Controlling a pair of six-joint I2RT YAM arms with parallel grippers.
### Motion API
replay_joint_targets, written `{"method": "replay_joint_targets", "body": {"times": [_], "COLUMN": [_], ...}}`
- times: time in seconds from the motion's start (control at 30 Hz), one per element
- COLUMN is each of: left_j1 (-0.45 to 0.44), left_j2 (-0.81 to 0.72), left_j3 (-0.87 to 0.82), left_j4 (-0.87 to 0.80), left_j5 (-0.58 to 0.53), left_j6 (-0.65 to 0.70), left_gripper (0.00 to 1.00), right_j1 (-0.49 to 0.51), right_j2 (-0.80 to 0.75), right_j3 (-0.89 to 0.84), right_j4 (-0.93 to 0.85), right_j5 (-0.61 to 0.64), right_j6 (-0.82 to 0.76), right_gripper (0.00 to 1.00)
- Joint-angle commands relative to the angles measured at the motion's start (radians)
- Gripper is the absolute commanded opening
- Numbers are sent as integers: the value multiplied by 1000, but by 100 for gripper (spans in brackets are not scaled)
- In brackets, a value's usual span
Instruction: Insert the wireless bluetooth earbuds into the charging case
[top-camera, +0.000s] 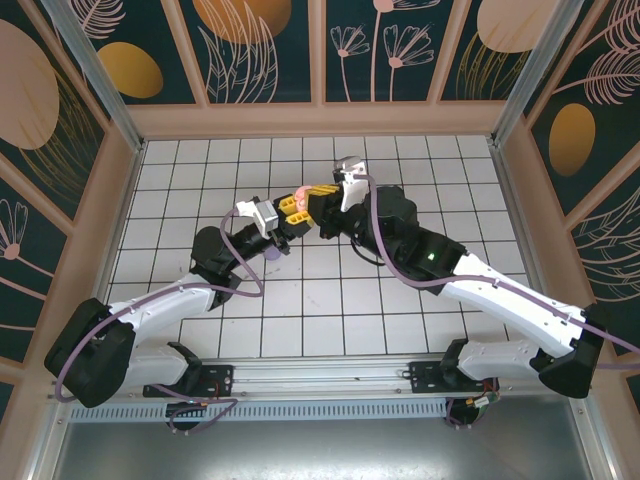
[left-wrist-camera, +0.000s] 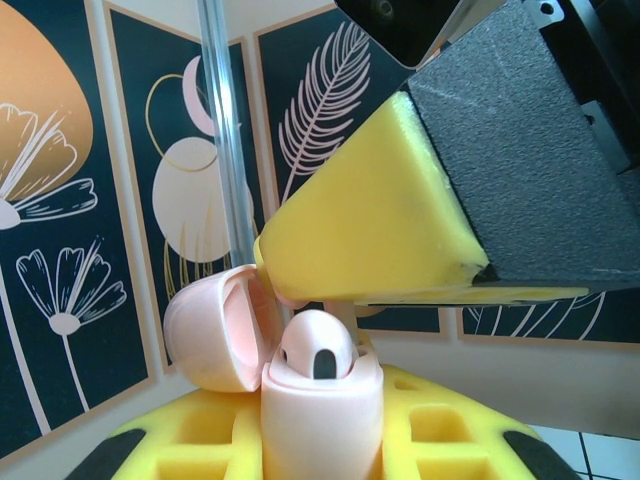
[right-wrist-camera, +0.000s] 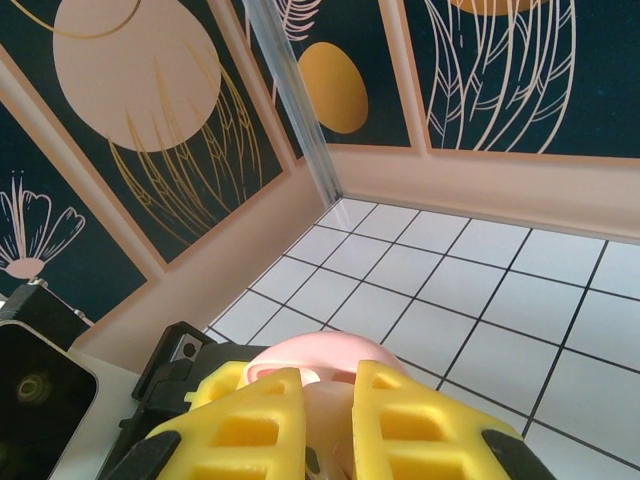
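A pale pink charging case (left-wrist-camera: 320, 420) stands upright between the yellow fingers (left-wrist-camera: 190, 435) of my left gripper (left-wrist-camera: 320, 445), which is shut on it. Its lid (left-wrist-camera: 205, 325) is swung open to the left. One pale pink earbud (left-wrist-camera: 318, 348) sits in the case. My right gripper (right-wrist-camera: 335, 390) comes in from above, opening just over the case. The lid (right-wrist-camera: 330, 352) lies just beyond the right fingertips. Both grippers meet above the middle of the floor, left gripper (top-camera: 288, 215), right gripper (top-camera: 312, 203).
White tiled floor (top-camera: 330, 300) surrounded by pink-framed patterned walls (top-camera: 250, 50). A small lilac thing (top-camera: 272, 254) lies on the tiles under the left arm. The right gripper's finger (left-wrist-camera: 370, 230) hangs close over the case.
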Motion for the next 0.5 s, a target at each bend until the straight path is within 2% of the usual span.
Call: {"method": "replay_joint_targets", "body": {"times": [0.0,0.1,0.33,0.47], "left_j1": [-12,-12,-12,-12], "left_j2": [-10,-8,-4,-4], "left_j3": [33,32,28,27], "left_j4": [70,70,70,71], "left_j5": [2,2,2,2], "left_j6": [-3,-4,-11,-14], "left_gripper": [0,0,0,0], "right_j1": [29,29,27,23], "right_j2": [36,36,47,48], "right_j3": [-17,-1,123,183], "right_j4": [-91,-98,-120,-119], "right_j5": [-28,-5,77,89], "right_j6": [-18,-8,40,48], "right_gripper": [14,15,44,55]}}
